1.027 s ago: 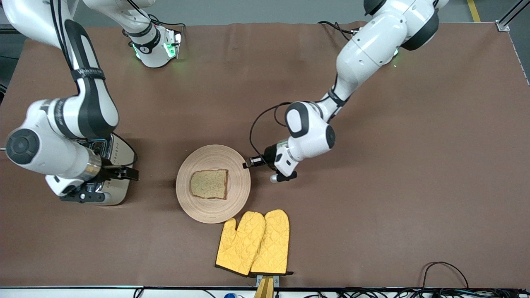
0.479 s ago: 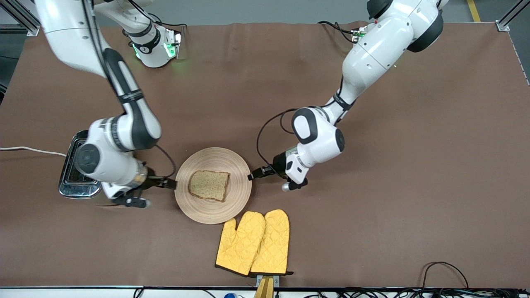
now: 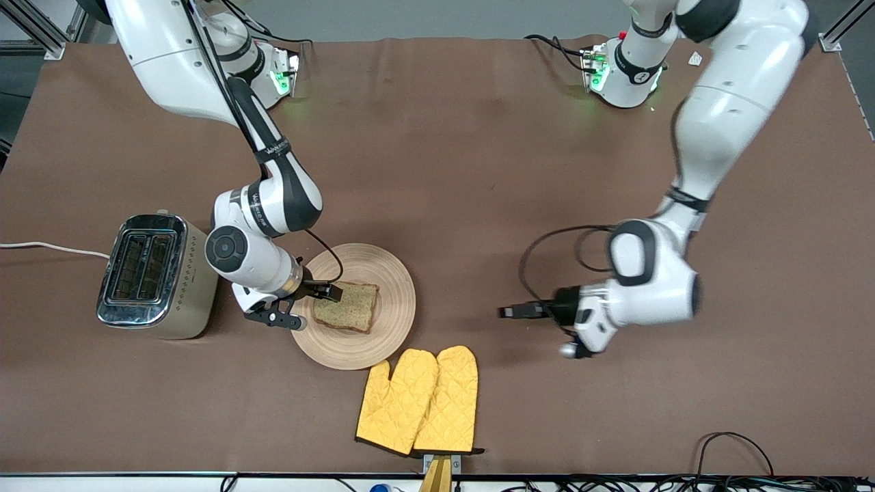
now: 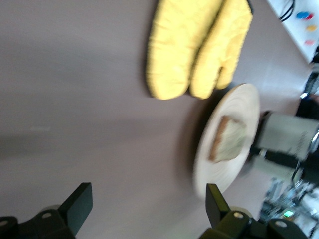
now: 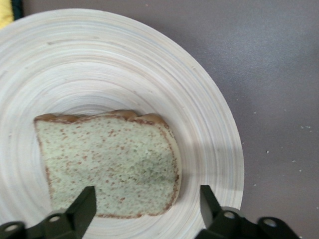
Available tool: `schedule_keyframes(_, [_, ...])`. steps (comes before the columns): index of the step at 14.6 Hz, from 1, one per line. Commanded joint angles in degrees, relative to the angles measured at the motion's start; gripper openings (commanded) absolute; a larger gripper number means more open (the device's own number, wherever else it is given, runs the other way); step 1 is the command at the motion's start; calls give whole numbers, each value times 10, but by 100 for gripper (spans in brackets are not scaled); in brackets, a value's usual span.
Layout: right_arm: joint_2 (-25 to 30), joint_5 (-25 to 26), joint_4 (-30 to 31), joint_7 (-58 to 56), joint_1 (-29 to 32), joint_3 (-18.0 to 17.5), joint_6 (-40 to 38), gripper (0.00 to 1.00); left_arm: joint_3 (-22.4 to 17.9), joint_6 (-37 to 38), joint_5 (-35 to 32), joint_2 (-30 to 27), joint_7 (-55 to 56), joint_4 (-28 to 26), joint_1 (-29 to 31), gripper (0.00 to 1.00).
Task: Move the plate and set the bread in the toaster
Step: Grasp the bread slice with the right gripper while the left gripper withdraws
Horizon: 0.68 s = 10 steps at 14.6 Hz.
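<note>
The pale wooden plate [image 3: 391, 295] lies mid-table with the brown speckled bread [image 3: 350, 309] flat on it. My right gripper [image 3: 331, 292] is open, low over the plate, its fingers either side of the slice's edge nearest the toaster. In the right wrist view the bread [image 5: 109, 164] lies on the plate [image 5: 209, 114] just ahead of that gripper [image 5: 147, 196]. The beige toaster [image 3: 154, 277] stands toward the right arm's end, both slots empty. My left gripper [image 3: 509, 312] is open and empty over bare table toward the left arm's end; its own view shows it [image 4: 148, 199] open with the plate [image 4: 244, 107] farther off.
A pair of yellow oven mitts [image 3: 420, 400] lies nearer to the front camera than the plate, touching its rim; they also show in the left wrist view [image 4: 199, 45]. The toaster's white cord [image 3: 48, 247] runs off the table's right-arm end.
My right arm swung from over the toaster to the plate, now at the bread. My left gripper drew away from the plate's rim toward the left arm's end. The plate barely moved.
</note>
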State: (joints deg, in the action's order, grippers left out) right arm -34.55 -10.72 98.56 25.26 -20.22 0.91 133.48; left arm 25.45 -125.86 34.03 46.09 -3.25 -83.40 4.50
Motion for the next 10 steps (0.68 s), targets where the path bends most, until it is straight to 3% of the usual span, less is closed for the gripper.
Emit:
schedule_keyframes(1, [3, -4, 6, 5, 2, 3, 5, 65, 10, 67, -144, -42, -34, 13, 40, 100])
schedule_keyframes(2, [2, -4, 6, 5, 2, 3, 5, 59, 13, 90, -188, -67, -39, 15, 53, 100])
schedule_keyframes(6, [-3, -4, 12, 5, 4, 4, 9, 58, 7, 155, -352, -180, -33, 15, 59, 100])
schedule_keyframes(10, [-8, -4, 21, 5, 4, 4, 20, 58, -2, 248, -382, -294, -34, 17, 109, 100])
